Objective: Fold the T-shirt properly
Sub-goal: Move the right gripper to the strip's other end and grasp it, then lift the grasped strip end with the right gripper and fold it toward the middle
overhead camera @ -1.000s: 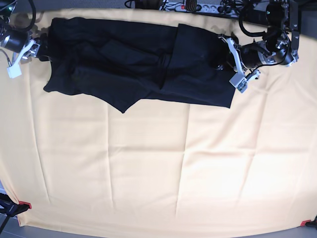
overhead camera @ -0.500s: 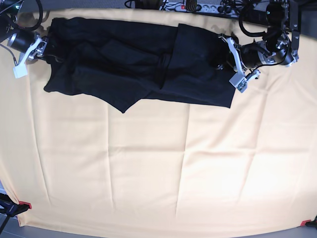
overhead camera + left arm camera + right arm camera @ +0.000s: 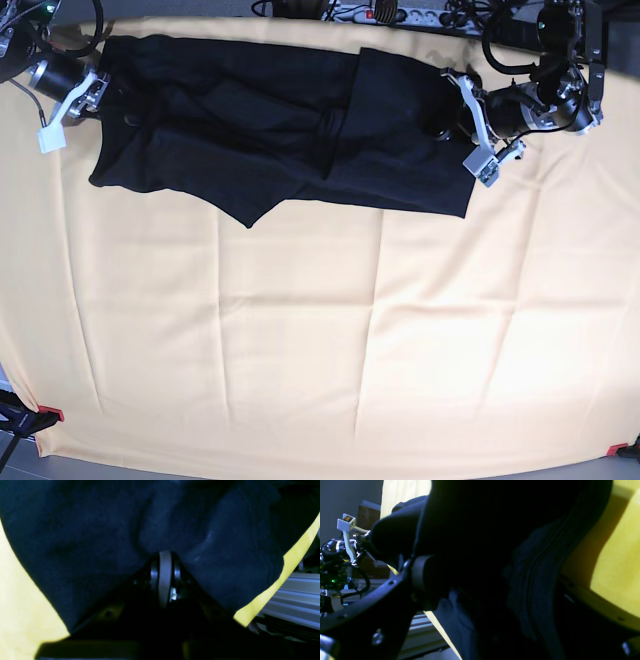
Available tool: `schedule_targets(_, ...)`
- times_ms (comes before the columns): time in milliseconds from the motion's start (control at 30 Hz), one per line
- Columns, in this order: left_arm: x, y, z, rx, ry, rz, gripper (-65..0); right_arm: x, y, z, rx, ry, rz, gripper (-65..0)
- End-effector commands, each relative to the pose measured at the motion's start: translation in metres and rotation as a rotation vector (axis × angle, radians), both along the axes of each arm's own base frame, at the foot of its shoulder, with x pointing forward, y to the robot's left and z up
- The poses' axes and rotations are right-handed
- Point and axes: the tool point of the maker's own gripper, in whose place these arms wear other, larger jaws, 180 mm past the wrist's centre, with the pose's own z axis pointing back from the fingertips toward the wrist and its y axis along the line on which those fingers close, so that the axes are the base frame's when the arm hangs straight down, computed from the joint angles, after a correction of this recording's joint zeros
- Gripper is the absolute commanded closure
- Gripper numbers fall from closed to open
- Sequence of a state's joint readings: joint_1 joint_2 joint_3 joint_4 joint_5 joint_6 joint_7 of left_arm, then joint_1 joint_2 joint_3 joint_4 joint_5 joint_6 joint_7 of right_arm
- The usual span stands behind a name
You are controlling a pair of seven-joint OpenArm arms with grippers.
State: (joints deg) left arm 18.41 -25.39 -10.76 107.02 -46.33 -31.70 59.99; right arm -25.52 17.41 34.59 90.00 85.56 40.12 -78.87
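The black T-shirt (image 3: 270,125) lies crumpled in a long band along the far side of the yellow tablecloth (image 3: 320,340). My left gripper (image 3: 452,118) is at the shirt's right end, shut on its edge. In the left wrist view the left gripper (image 3: 165,555) has its fingers pressed together, with dark T-shirt (image 3: 87,530) cloth bunched around them. My right gripper (image 3: 100,92) is at the shirt's far left edge. Seen from the right wrist, the right gripper (image 3: 495,585) stands open, and folds of the T-shirt (image 3: 532,567) lie between its wide jaws.
A power strip and cables (image 3: 390,12) run behind the table's far edge. Red clamps (image 3: 50,413) hold the cloth at the near corners. An aluminium rail (image 3: 295,595) runs just past the table edge by my left gripper. The left arm (image 3: 345,542) shows far off in the right wrist view.
My right arm has moved inward, bringing its open jaws onto the shirt's left edge. The left arm and the shirt's right end have stayed put.
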Motion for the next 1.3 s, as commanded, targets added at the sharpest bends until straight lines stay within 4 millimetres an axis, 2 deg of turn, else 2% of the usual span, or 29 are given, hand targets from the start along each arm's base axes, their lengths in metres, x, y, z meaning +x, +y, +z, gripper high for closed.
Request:
schedule_targets(0,0.003,0.0,0.006,-0.008,-0.017,-0.004,0.0,-0.004,-0.001,-0.001,-0.021,0.015,0.02,-48.8)
schedule_targets(67,0.003,0.0,0.006,-0.008,-0.018,-0.005,0.0,-0.004,0.001,-0.001,-0.019,0.017,0.027,-42.3)
schedule_targets(100,0.003,0.0,0.007,-0.01,-0.02,-0.004,0.0,-0.004,0.002,-0.002,-0.017,0.018,0.03,-36.2)
schedule_targets(233,0.008,-0.002,0.013,-0.038,-0.045,0.01,0.0,-0.001,0.002,0.0,-0.017,0.009,0.03,-2.9)
schedule_targets(267,0.011,-0.001,0.018,-0.057,-0.055,0.019,0.0,0.001,0.002,0.0,-0.017,0.005,0.03,0.0)
schedule_targets(400,0.029,0.009,0.043,-0.139,-0.113,0.08,0.0,0.009,0.002,0.004,-0.019,-0.017,0.031,0.0)
schedule_targets(533,0.049,0.035,0.077,-0.206,-0.207,0.179,0.0,0.018,0.001,0.009,-0.023,-0.044,0.031,0.0)
schedule_targets(633,0.059,0.063,0.097,-0.201,-0.272,0.25,-7.4,0.023,-0.003,0.014,-0.041,-0.061,0.041,0.0)
schedule_targets(700,0.062,0.08,0.104,-0.171,-0.3,0.282,-9.0,0.027,-0.007,0.02,-0.069,-0.08,0.055,0.0)
schedule_targets(833,0.063,0.1,0.112,-0.124,-0.323,0.312,-9.0,0.036,-0.02,0.037,-0.144,-0.125,0.09,0.0)
schedule_targets(1000,0.063,0.106,0.114,-0.11,-0.325,0.321,-9.0,0.045,-0.032,0.06,-0.227,-0.195,0.112,0.0)
schedule_targets(1100,0.063,0.105,0.115,-0.12,-0.327,0.319,-9.0,0.05,-0.049,0.059,-0.334,-0.192,0.101,0.0)
schedule_targets(1267,0.062,0.103,0.116,-0.13,-0.327,0.319,-9.0,0.057,-0.092,0.052,-0.538,-0.13,0.042,0.0)
